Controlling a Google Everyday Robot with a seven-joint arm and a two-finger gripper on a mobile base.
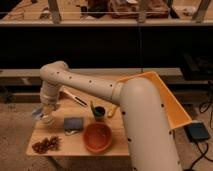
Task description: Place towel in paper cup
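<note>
The gripper (pixel 46 109) hung just above the paper cup (pixel 48 119), the towel (pixel 38 111) bunched at it, its grip impossible to tell.

Dim, warm, soft-focus, dark background

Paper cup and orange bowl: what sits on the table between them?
In the camera view, the flat blue-grey pad lies between the paper cup and the orange bowl. The gripper hangs right over the cup, with the towel at it.
</note>
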